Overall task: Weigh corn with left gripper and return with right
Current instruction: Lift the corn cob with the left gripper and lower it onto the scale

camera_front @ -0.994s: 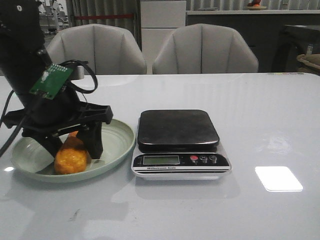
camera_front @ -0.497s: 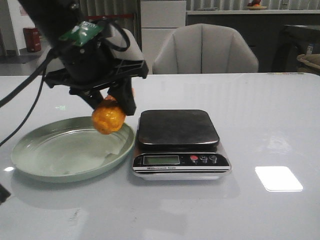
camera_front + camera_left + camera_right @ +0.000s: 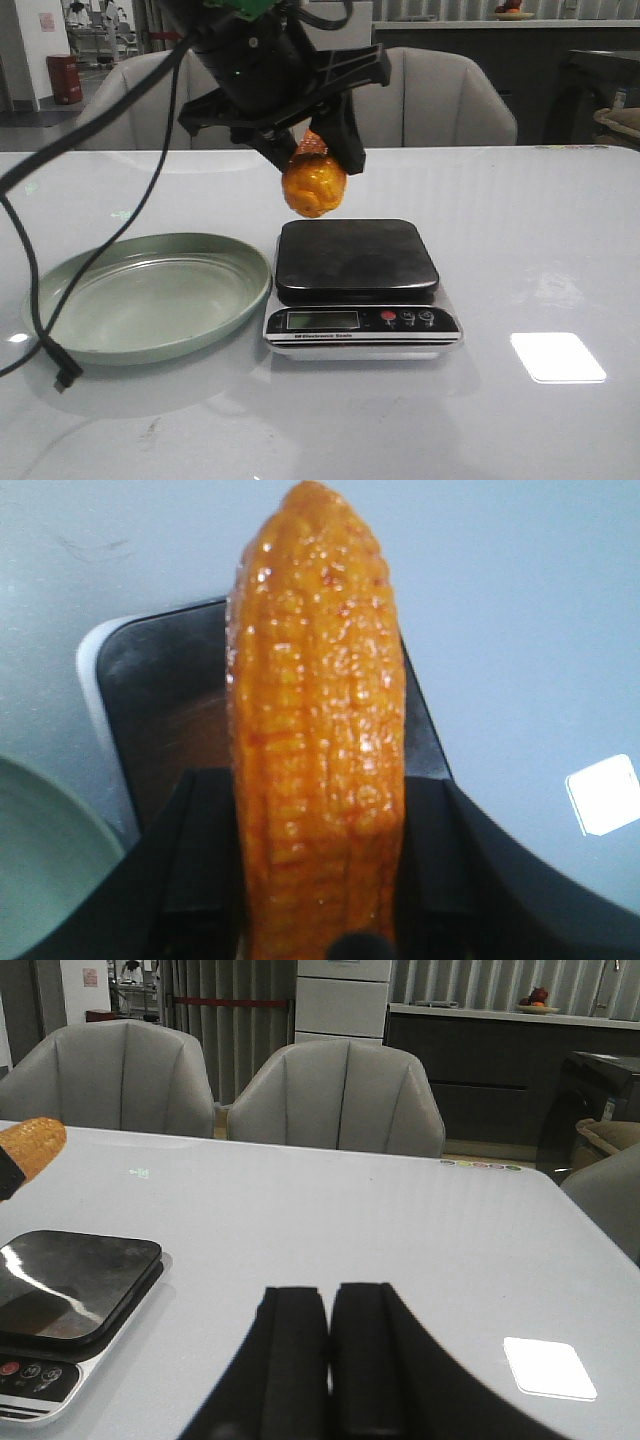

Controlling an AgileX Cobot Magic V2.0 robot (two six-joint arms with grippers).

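My left gripper [image 3: 312,150] is shut on the glossy orange-yellow corn [image 3: 314,183] and holds it in the air above the back left part of the scale's dark platform [image 3: 355,257]. In the left wrist view the corn [image 3: 318,730] fills the gap between the two black fingers [image 3: 205,860], with the platform [image 3: 165,700] below. My right gripper [image 3: 330,1305] is shut and empty, well above the bare table to the right of the scale [image 3: 60,1290]. The corn's tip [image 3: 30,1147] shows at that view's edge. The right gripper is out of the front view.
An empty pale green plate [image 3: 150,295] lies left of the scale. The scale's display and buttons [image 3: 360,320] face the front edge. A black cable [image 3: 40,300] hangs from the left arm over the plate's left side. Grey chairs [image 3: 410,95] stand behind the table.
My left gripper has lifted the corn out of the green plate and carried it up and to the right, to above the scale. The plate is now empty.
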